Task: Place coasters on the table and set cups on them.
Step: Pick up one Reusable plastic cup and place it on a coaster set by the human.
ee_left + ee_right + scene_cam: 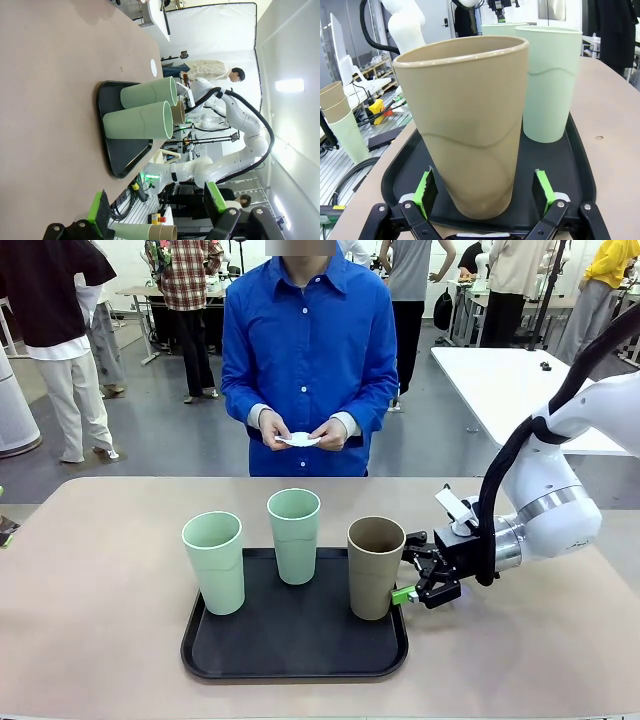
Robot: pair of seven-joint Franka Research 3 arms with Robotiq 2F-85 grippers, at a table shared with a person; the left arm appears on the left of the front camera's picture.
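Off the black tray's (290, 640) left end, the left hand (155, 200) hangs with jaws spread and nothing between them. One mint cup (214, 562) stands at the tray's front left, the brown cup (375, 568) at its right edge, and the other mint cup (294, 535) toward its back. The right hand (408, 568), wide open, straddles the brown cup low down, not gripping. The squeeze looks next: close squarely, lift straight over the tray's lip, and stay clear of the back cup. A white round spot (153, 64) on the counter (120, 530) past the tray's right end may be a coaster. Beyond the tray's far edge, the person's hands (272, 428) hold white coasters (298, 439).
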